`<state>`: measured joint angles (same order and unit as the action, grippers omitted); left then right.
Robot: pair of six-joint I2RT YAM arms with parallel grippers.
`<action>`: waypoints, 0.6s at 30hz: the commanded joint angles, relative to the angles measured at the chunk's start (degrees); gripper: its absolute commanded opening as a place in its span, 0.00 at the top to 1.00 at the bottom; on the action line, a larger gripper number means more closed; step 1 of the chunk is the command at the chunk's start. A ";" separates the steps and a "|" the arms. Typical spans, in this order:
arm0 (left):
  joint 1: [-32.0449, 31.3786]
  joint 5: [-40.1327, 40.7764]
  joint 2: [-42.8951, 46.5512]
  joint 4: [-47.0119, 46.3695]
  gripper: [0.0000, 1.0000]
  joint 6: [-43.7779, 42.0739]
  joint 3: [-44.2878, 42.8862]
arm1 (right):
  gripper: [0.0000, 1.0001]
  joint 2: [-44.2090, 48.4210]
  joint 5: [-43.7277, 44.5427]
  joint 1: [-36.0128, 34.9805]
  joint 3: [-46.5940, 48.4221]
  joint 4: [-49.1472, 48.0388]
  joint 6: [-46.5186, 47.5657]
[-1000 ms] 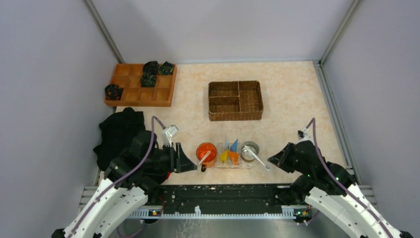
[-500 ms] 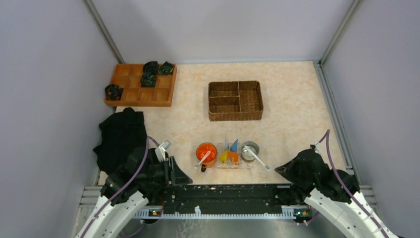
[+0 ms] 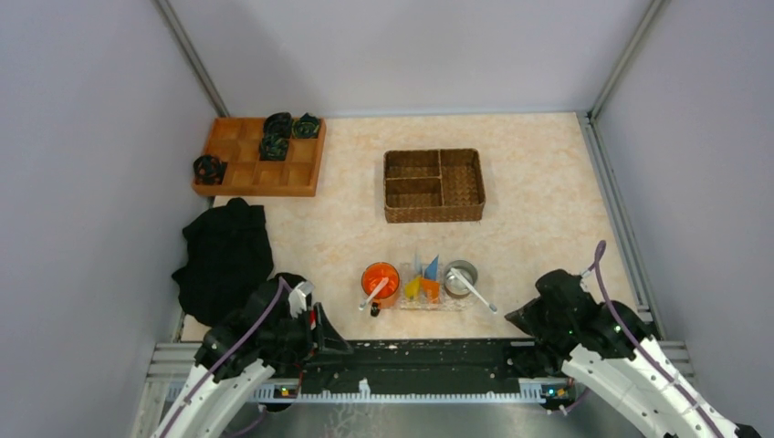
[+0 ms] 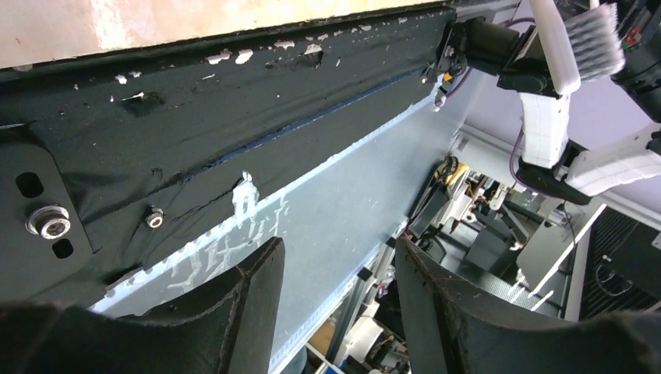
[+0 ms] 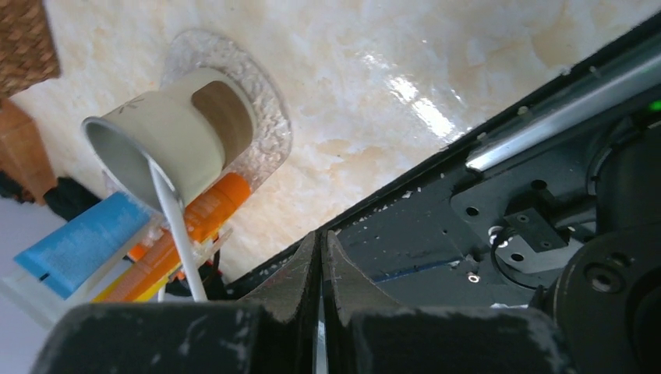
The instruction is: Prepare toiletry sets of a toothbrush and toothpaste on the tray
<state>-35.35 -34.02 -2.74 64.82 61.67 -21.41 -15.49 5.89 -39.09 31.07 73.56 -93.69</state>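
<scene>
Left gripper (image 4: 337, 269): jaws standing part open, holding nothing, hanging over base plate (image 4: 195, 101). Right gripper (image 5: 320, 245): jaws pressing together, gripping nothing.

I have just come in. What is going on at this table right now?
Nothing is being handled at this moment. Both arms sit low at the near edge of the table, away from the things. The left hand is open and empty; the right hand is shut on nothing. In the middle, blue, yellow and orange tubes stand together on the clear tray. One white toothbrush leans in the orange mug, another in the steel cup.
</scene>
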 commanded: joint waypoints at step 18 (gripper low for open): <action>0.23 8.28 -32.24 -8.02 0.40 10.45 -3.07 | 1.00 -23.60 1.07 0.27 8.33 -2.44 -3.63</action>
<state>-35.33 -28.64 -27.83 60.60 65.82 -22.20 -36.69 6.26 -39.09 36.51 71.26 -95.55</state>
